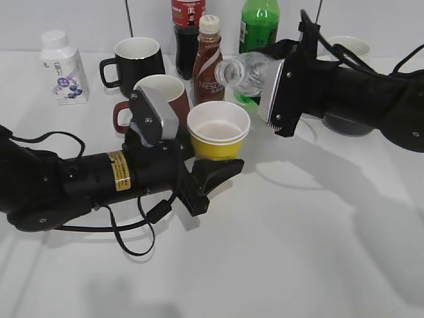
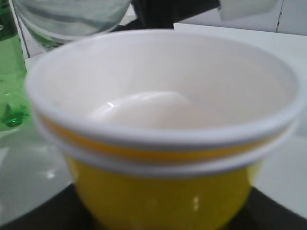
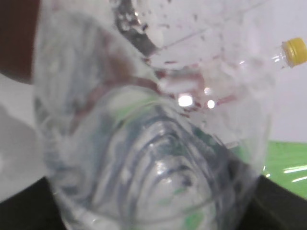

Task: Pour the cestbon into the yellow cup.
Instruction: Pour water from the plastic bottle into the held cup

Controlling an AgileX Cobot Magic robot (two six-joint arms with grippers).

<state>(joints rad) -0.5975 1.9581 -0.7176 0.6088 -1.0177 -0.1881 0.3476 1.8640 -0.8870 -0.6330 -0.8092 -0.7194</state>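
The yellow cup (image 1: pixel 218 132), white inside with a white rim band, is held up off the table. My left gripper (image 1: pixel 213 171) is shut on its lower body; the cup fills the left wrist view (image 2: pixel 163 191). My right gripper (image 1: pixel 275 93) is shut on the cestbon (image 1: pixel 246 71), a clear uncapped bottle. It is tipped on its side, mouth pointing left, just above and to the right of the cup's rim. The clear bottle fills the right wrist view (image 3: pixel 153 143). The fingertips of my right gripper are hidden. I see no water stream.
Behind the cup stand a maroon mug (image 1: pixel 159 99), a black mug (image 1: pixel 136 59), a brown Nescafe bottle (image 1: pixel 207 63), a cola bottle (image 1: pixel 187 30) and a green soda bottle (image 1: pixel 260 23). A white medicine bottle (image 1: pixel 63 66) stands far left. A bowl (image 1: pixel 348 46) sits behind the right arm.
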